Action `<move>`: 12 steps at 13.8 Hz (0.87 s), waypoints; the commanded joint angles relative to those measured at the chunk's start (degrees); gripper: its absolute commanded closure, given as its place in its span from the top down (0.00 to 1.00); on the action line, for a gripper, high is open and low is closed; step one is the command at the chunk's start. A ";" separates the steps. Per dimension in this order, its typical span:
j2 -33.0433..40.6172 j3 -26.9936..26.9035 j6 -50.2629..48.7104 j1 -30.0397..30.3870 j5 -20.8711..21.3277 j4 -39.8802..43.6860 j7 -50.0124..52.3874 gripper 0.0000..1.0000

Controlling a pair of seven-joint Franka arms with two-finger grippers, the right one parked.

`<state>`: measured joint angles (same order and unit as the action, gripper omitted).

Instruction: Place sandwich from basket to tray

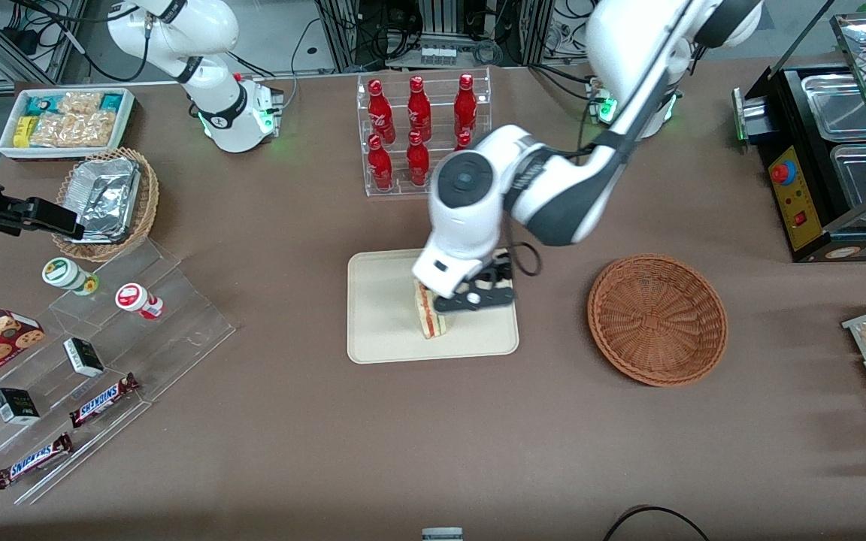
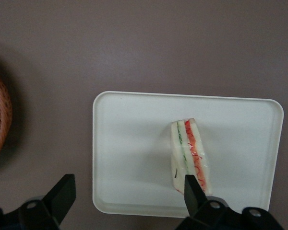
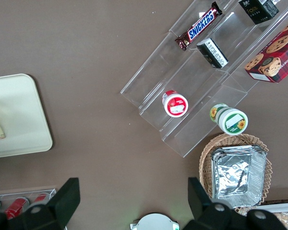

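Gripper (image 2: 127,199) hangs well above the tray (image 2: 134,143), its fingers spread wide. Directly under it stands the sandwich (image 2: 191,153), on edge on the tray, probably released, long axis running between the fingers. Nearby sits the basket (image 1: 657,319), empty.

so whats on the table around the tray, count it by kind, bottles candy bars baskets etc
red bottles: 6
Snickers bars: 2
wicker baskets, the empty reddish basket and the tan one with foil trays: 2
round tubs: 2
sandwich, on the tray: 1
total: 13
The open gripper hangs above the tray.
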<state>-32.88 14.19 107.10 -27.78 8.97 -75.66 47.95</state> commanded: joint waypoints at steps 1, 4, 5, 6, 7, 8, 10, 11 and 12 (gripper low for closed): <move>6.06 0.31 0.74 4.29 -1.50 -8.78 -4.96 1.00; 10.89 0.31 0.83 9.65 -4.31 -13.71 -13.12 1.00; 12.56 0.40 0.83 11.50 -4.84 -15.55 -15.76 1.00; 14.14 0.31 0.75 13.34 -5.71 -16.96 -18.31 1.00; 15.72 0.31 0.48 14.93 -6.76 -18.37 -21.03 1.00; 17.83 0.31 0.39 17.12 -7.73 -20.39 -24.54 1.00; 21.79 0.31 -0.04 20.55 -8.18 -24.08 -29.91 1.00; 23.11 0.31 -0.74 21.79 -8.09 -24.88 -31.59 1.00; 23.82 0.14 -2.32 22.58 -8.09 -24.98 -32.82 1.00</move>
<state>-13.55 14.05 106.31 -6.96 2.01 -96.73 18.08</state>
